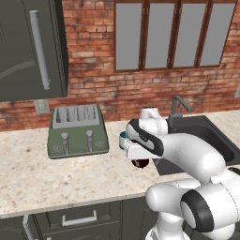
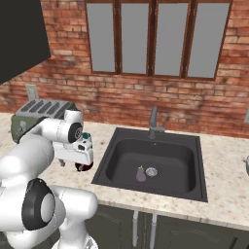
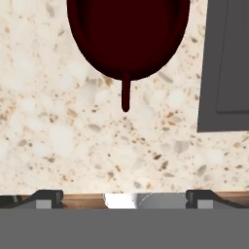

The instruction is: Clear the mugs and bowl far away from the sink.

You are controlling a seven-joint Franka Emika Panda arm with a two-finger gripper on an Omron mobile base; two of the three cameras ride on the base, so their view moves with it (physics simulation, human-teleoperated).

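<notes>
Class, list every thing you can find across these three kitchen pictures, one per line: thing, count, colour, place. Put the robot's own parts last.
Maroon mug: one, dark maroon, on the counter beside the sink, below the tool.
White mug: one, teal lining, mostly hidden behind the arm.
Sink: one, dark grey, set in the counter.
Tap: one, grey, behind the basin.
Eggplant: one, purple, in the basin near the drain.
Toaster: one, green, by the brick wall.
Counter: one, speckled beige.
Windows: one row, grey panes, brick wall.
Tool: one, dark fingertips, open, above the maroon mug.
</notes>
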